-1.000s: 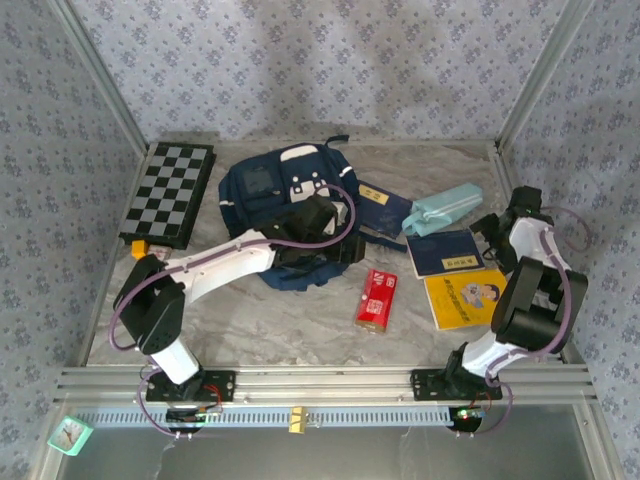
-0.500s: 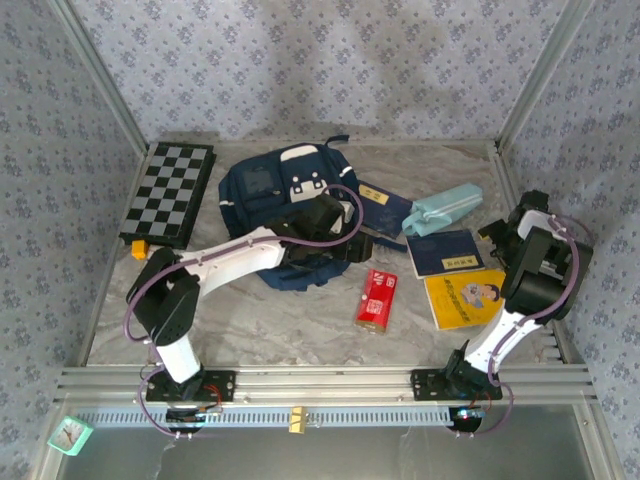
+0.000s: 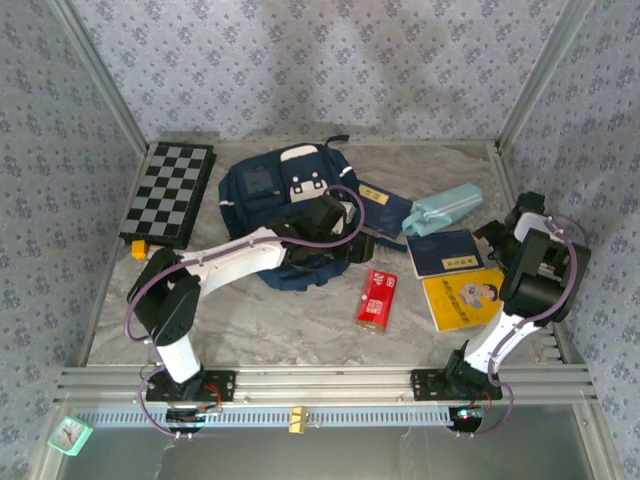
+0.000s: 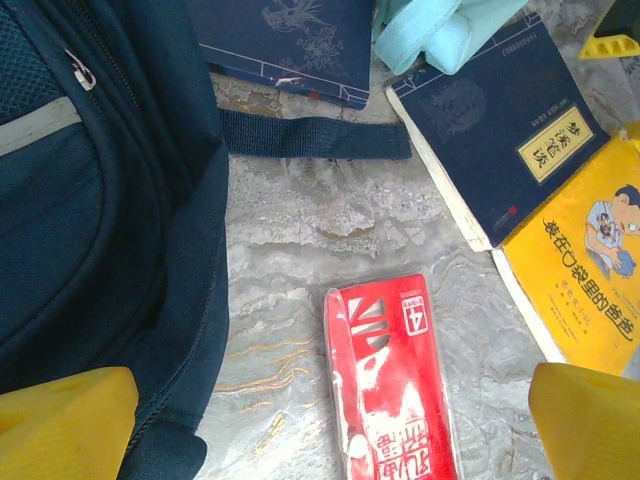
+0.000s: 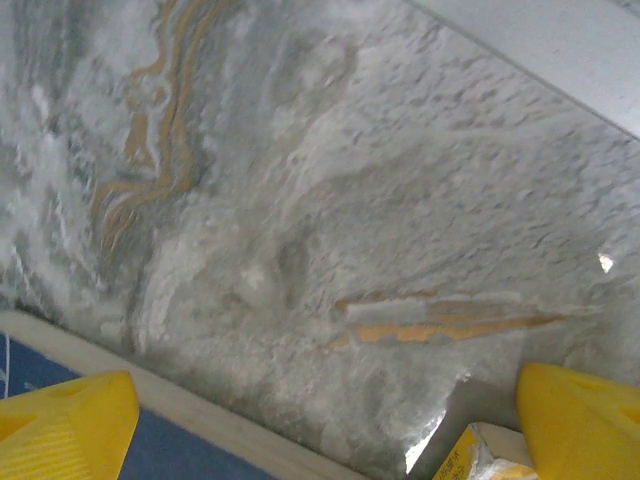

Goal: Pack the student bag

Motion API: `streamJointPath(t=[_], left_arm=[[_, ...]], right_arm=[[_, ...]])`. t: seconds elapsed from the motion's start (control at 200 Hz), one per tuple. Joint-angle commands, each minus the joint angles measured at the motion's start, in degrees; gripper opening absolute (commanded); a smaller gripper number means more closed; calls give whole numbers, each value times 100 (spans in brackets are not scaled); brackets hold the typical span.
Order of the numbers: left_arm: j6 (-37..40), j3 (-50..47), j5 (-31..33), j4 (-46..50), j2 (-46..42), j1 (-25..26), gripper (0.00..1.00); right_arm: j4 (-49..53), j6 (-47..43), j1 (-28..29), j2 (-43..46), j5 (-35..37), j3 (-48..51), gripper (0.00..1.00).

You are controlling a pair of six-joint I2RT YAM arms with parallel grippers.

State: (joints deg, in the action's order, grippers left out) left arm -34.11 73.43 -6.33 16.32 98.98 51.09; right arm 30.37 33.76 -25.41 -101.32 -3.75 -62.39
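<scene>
Top external: the student bag (image 3: 275, 195) lies flat, with loose items on the table (image 3: 290, 320) to one side of it, none packed yet. I'd say it's this spread out so each can be picked singly.

Left gripper (image 3: 352, 248) hangs over the bag's near edge. Its fingers are spread wide, holding nothing and touching nothing.

In the left wrist view the left gripper (image 4: 325, 425) has one yellow fingertip over the bag (image 4: 90, 220). The other fingertip is above the yellow book (image 4: 590, 280).
- The red packet (image 4: 390, 385) lies on the marble below the gap between the fingers, beside the bag but not touching it. It is probably the next pick, and the wide spread would suit straddling it.
- Ahead of the fingers a bag strap (image 4: 310, 138) lies flat on the table.
- Past the strap are a navy book (image 4: 290, 40) and the light-blue pencil case (image 4: 430, 30).
- A second navy book (image 4: 500, 130) lies ahead and toward the yellow-book side.

Right gripper (image 3: 497, 233) sits just beside the far corner of that second navy book, well apart from the bag.

In the right wrist view the right gripper (image 5: 320, 430) has its fingers wide apart and empty, hovering over bare marble. A blue, white-edged book corner shows by one finger and a yellow printed corner by the other. It looks parked or lining up on the books.
</scene>
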Motion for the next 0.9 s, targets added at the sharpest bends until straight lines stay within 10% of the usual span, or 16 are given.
streamJointPath(t=[0.0,0.42,0.895], left_arm=[[-82,-242,99,-33,-347,86,100],[-480,-407,127,-365,-336,573,100],[-725,888,-395,-631,970,1299,84]], right_arm=[[319,-73,252,182,-838,327,98],[916,-72,1275,780,-1061,518,98],[2664,445,135,2930,-94,1257,99]])
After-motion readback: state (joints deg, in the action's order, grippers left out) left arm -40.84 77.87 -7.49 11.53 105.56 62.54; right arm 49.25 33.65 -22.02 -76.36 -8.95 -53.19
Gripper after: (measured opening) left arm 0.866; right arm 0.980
